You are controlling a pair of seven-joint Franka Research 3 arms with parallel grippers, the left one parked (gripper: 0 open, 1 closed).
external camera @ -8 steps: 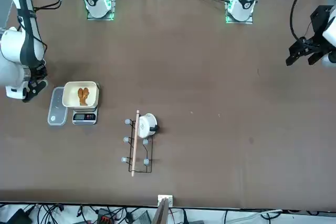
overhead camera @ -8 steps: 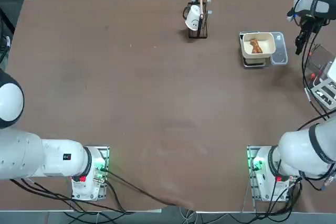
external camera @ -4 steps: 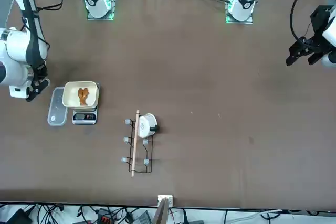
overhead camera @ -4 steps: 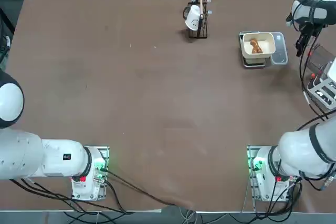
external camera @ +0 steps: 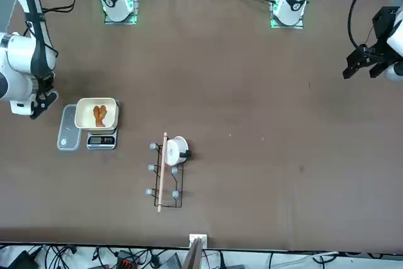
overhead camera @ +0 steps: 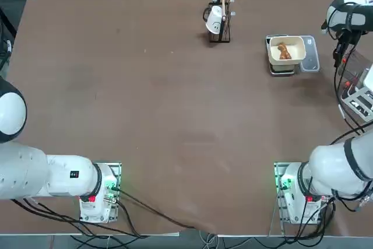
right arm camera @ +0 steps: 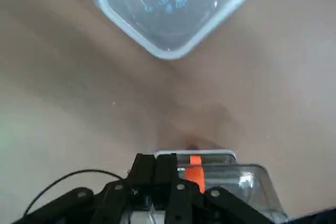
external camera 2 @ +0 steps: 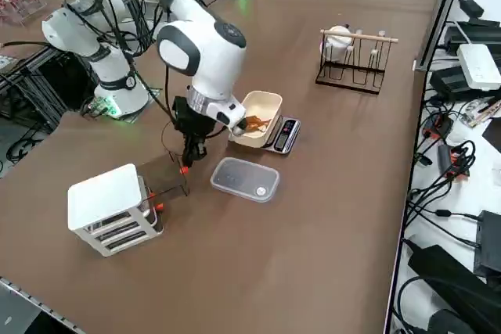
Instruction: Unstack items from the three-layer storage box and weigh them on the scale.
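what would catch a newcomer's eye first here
Probably the brown lumpy piece lying in the cream tray on the scale. Just beside it the right gripper hangs shut over the table between the translucent plate and the white three-layer storage box near the table's edge.

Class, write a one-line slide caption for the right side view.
Shut right gripper hangs between the storage box and the scale, whose tray holds a brown piece.
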